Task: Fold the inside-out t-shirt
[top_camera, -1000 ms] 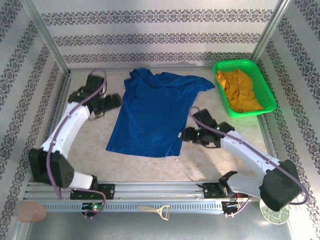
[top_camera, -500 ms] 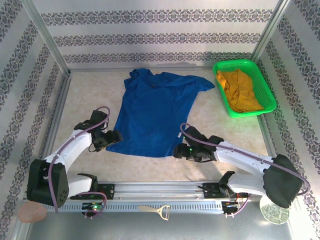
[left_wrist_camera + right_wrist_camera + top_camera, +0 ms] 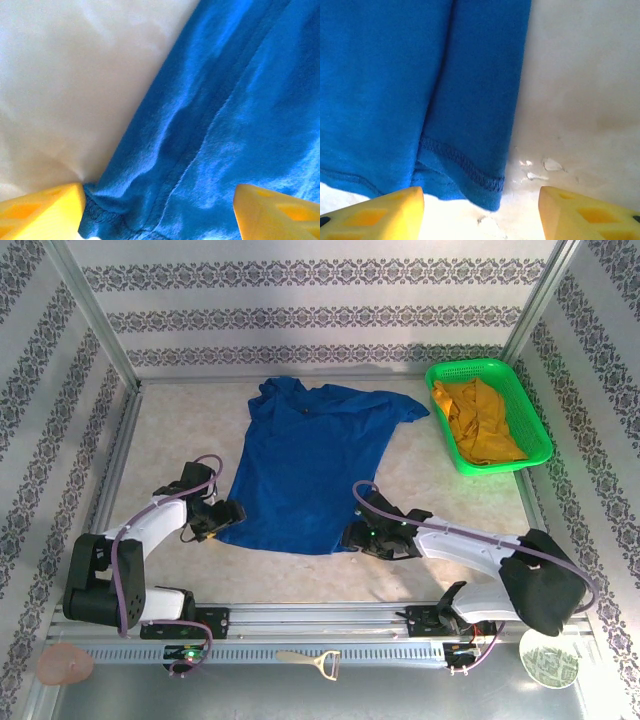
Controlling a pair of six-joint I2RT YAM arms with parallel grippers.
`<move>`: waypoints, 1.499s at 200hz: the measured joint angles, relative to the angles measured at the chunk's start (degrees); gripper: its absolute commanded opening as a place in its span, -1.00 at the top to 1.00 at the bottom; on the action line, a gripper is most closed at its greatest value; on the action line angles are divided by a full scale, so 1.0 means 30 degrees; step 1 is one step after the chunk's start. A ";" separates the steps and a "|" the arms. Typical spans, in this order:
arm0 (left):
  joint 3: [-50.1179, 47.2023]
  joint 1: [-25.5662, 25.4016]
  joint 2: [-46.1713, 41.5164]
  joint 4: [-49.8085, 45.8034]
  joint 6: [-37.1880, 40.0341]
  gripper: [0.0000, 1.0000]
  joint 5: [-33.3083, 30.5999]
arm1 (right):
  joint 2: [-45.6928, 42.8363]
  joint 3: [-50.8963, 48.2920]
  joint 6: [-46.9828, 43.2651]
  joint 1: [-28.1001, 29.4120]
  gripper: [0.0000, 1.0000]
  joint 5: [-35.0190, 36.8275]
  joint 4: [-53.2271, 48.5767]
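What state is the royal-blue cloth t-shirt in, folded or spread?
Spread: the royal-blue cloth t-shirt lies flat on the beige table, full length showing, sleeves out.

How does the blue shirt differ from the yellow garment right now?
Colour: the shirt is royal blue, the yellow garment mustard. Pose: the shirt lies spread out, the yellow garment is bunched up. Place: the shirt is on the table, the yellow garment in the green basket at far right. Both are cloth.
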 measured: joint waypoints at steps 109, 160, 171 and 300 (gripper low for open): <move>-0.0015 0.0233 0.0073 0.0816 0.0342 1.00 0.1064 | -0.4138 0.0408 0.0291 -0.1515 1.00 0.0561 -0.1785; 0.7839 0.0699 -0.5115 -0.0816 -0.2521 1.00 0.1049 | -1.0105 0.7854 -0.1858 -0.7890 1.00 -0.1275 -0.7162; 1.0061 0.0736 -0.5515 -0.0627 -0.3512 1.00 0.1056 | -0.9828 1.0819 -0.2732 -0.9165 1.00 -0.1931 -0.8269; 1.5562 -0.0321 -0.1785 0.1406 -0.8327 1.00 0.1486 | -0.1807 0.8094 -0.5923 -0.5821 -0.25 -0.6171 -0.5013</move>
